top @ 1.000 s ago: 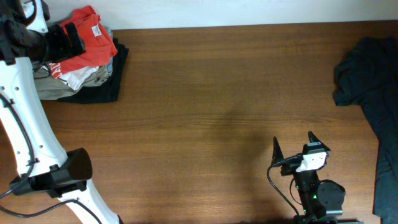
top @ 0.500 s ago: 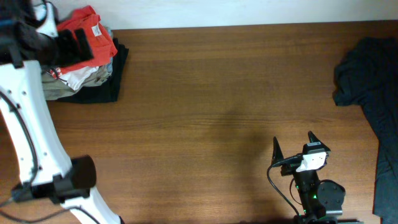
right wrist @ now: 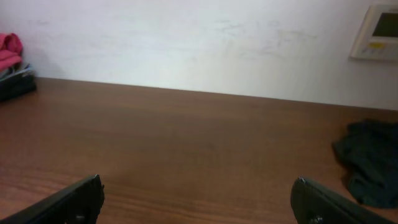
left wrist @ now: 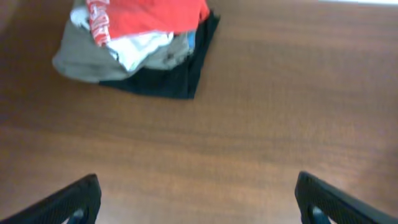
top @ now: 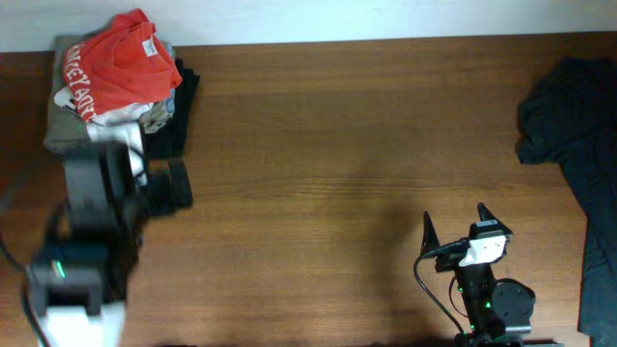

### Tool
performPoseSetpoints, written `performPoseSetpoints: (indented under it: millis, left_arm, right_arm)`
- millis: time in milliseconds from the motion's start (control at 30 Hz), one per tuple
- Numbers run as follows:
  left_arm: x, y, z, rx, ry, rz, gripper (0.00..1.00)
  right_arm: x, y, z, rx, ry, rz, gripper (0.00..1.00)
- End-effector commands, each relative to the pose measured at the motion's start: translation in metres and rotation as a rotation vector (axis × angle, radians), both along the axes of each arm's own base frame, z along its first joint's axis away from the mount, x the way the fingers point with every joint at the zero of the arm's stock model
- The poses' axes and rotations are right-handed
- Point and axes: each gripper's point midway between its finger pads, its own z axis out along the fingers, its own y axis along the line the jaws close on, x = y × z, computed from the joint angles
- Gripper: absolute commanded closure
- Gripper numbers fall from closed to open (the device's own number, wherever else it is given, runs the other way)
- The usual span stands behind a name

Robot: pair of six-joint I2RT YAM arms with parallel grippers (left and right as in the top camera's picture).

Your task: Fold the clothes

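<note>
Jaws wide, empty on left gripper (left wrist: 196, 182) and right gripper (right wrist: 196, 182) — left arm (top: 92, 217) blurred overhead, navy garment (top: 571, 120) cropped.

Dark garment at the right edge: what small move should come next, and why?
Probably the right gripper, open and empty, should reach toward the dark garment: it lies crumpled and unfolded, while the red shirt already sits on the pile at the far left corner.
</note>
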Motion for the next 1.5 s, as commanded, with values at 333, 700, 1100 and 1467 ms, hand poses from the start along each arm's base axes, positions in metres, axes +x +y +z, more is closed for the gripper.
performPoseSetpoints:
  millis: [333, 700, 1100, 1467]
  left_arm:
    - [-0.056, 0.003, -0.057, -0.006, -0.617, 0.006, 0.01]
    - [-0.044, 0.013, -0.067, 0.003, -0.874, 0.045, 0.01]
    - [-0.047, 0.035, -0.122, 0.045, -0.693, 0.125, 0.01]
    - [-0.047, 0.037, -0.121, 0.087, -0.684, 0.113, 0.01]
  right_arm:
    - [0.000, 0.001, -0.002, 0.001, 0.004, 0.004, 0.01]
    - [0.000, 0.001, -0.002, 0.001, 0.004, 0.004, 0.01]
    - [0.000, 0.001, -0.002, 0.001, 0.004, 0.004, 0.01]
    - [0.000, 0.001, -0.002, 0.001, 0.004, 0.004, 0.01]
